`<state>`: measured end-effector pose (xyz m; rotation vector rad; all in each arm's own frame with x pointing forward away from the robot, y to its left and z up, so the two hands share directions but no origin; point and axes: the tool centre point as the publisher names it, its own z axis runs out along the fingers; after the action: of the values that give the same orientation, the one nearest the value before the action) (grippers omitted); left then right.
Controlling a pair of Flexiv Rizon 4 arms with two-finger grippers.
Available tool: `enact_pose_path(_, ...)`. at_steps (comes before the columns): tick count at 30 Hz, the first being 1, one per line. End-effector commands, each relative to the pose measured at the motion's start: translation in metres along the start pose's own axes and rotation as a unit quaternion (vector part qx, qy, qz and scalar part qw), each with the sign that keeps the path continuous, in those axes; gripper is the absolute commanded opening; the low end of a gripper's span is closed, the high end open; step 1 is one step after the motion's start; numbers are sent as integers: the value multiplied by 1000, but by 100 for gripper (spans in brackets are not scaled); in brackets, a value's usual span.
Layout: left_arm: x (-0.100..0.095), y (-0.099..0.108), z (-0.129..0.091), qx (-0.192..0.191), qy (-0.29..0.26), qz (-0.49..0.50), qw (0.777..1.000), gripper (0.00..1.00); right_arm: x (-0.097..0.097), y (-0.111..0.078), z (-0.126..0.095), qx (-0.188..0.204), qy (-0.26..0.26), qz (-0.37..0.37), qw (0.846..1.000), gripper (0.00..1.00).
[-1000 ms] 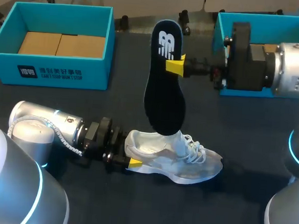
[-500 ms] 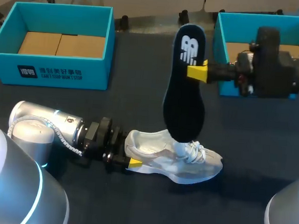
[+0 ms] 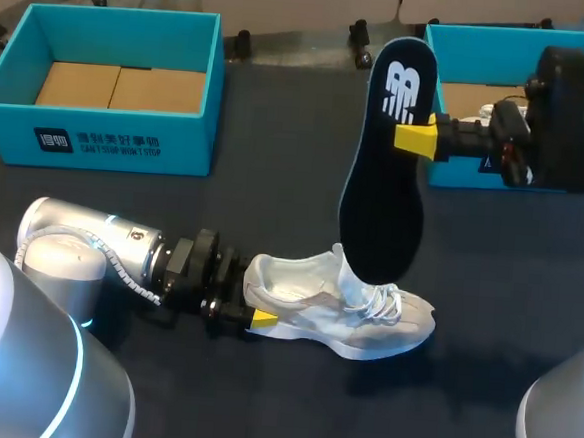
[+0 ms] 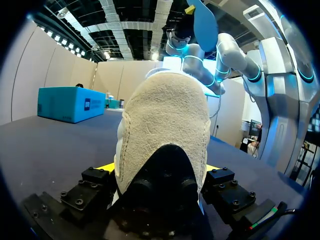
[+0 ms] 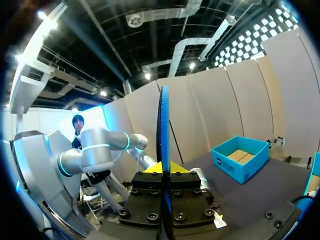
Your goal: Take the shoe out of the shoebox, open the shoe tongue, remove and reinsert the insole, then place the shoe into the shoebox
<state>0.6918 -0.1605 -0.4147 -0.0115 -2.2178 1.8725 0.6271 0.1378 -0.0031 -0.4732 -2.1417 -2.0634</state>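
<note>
My right gripper [image 3: 415, 139] pinches the insole [image 3: 383, 175], long axis twelve-to-six, toe hanging high above the shoe [image 3: 345, 318] at six o'clock; my left gripper [image 3: 252, 318] clamps its heel.

Dark worktop [image 3: 259, 407]. Teal left shoebox [image 3: 97, 133] at far left corner, open top up. Teal right shoebox [image 3: 506, 31] at far right corner, also open. White shoe [image 3: 306, 305] toward front edge, about midway, on sole, toe pointing to right edge. Shoe well apart from both boxes.
</note>
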Motion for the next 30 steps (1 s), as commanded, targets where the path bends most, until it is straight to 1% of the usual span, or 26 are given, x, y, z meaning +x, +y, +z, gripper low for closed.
enact_pose_path(1,0,1,1,0,-1,0,1000,0,14,-6,-12,-4,-14,4,1000,0)
enact_pose_path(7,0,1,1,0,-1,0,1000,0,14,-5,-12,0,-7,10,1000,0)
enact_pose_path(14,0,1,1,0,-1,0,1000,0,21,1,-18,4,-6,17,1000,0)
enact_pose_path(20,0,1,1,0,-1,0,1000,0,25,-3,-23,-5,-5,18,1000,0)
enact_pose_path(30,0,1,1,0,-1,0,1000,0,25,-3,-23,-5,-5,18,1000,0)
